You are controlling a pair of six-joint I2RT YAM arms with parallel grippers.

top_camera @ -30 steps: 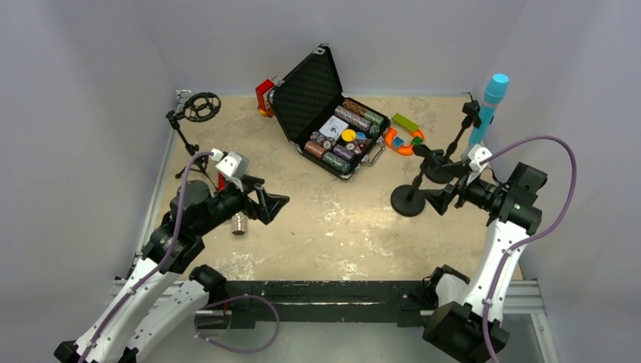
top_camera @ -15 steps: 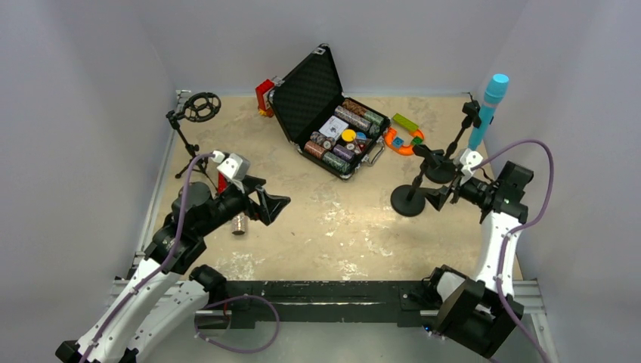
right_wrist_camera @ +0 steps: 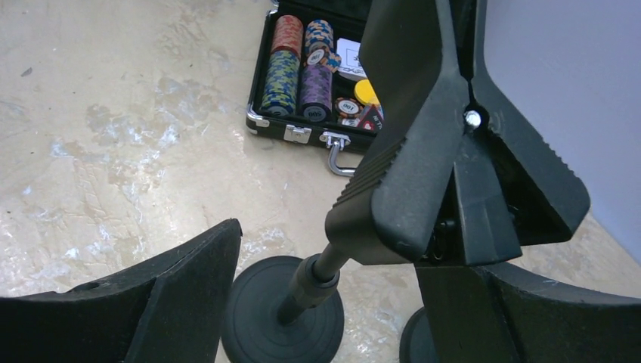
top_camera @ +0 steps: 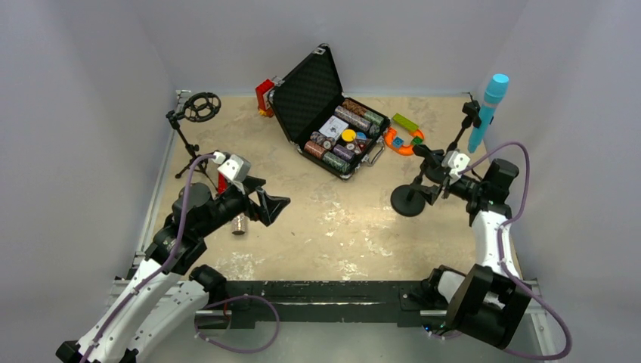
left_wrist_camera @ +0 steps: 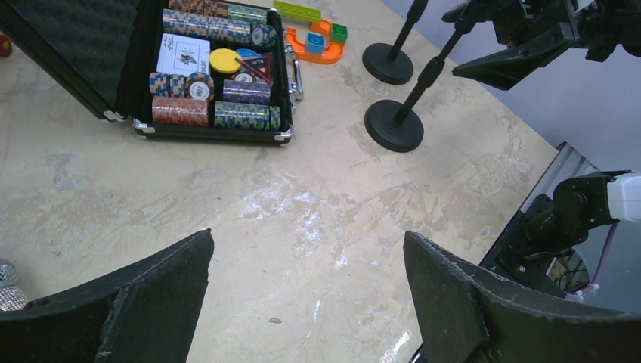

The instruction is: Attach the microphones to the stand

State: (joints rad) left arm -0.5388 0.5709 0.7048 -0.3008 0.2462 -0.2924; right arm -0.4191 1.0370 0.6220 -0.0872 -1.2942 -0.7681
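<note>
Jaws gape empty on both arms: left arm's (top_camera: 198,215) above the counter (top_camera: 340,227), right arm's (top_camera: 487,204) flanking the clip (right_wrist_camera: 412,189) of the near stand (top_camera: 409,203). Blue microphone (top_camera: 490,106) sits clipped far right. Silver microphone (top_camera: 239,224) lies by the left arm; probably rigid, light, prone to roll, so grasp mid-barrel.

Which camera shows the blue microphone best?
The top camera. The light blue microphone shows whole there, upright at the clip of the far right stand. Neither wrist camera shows it.
</note>
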